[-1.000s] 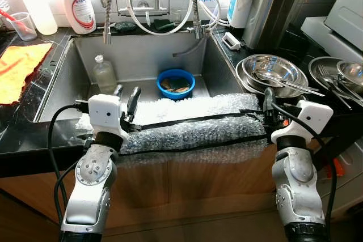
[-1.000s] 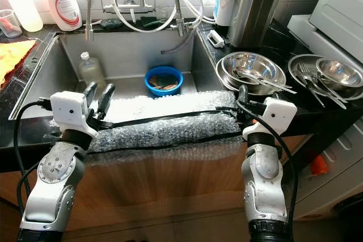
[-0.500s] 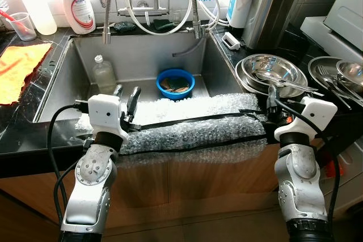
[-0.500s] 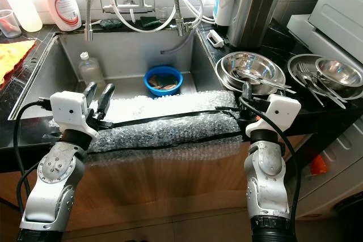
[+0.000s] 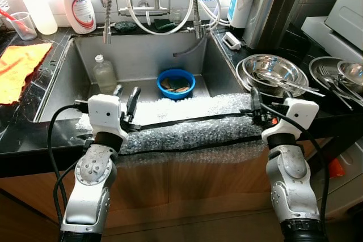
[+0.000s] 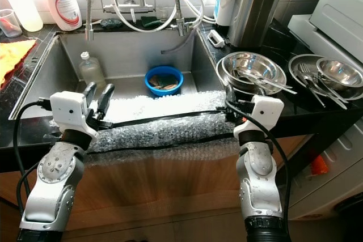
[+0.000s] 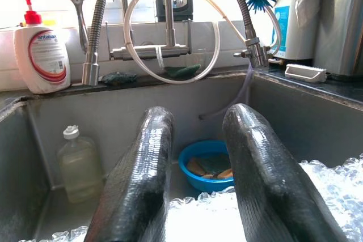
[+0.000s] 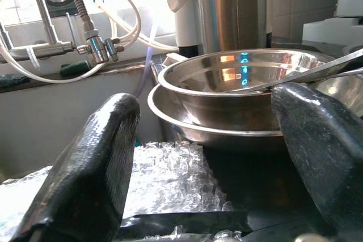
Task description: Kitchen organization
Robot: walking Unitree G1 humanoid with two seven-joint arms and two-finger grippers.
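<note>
Here, left pincer [image 5: 126, 98] slightly parted, right pincer [image 8: 210, 140] wide open, above bubble wrap [image 5: 187, 123].

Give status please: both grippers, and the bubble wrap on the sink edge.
Left gripper open, right gripper open, one at each end of the clear bubble wrap sheet with black tape strips. Sheet draped over the sink's front edge. Stacked steel bowls close behind right gripper.

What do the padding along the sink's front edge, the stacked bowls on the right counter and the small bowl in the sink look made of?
The padding looks like clear plastic bubble wrap: rows of glinting bubbles, held by black tape strips. The stacked bowls look like polished stainless steel, mirror-bright with reflections. The small bowl is probably plastic: opaque, uniformly blue, dull sheen.
</note>
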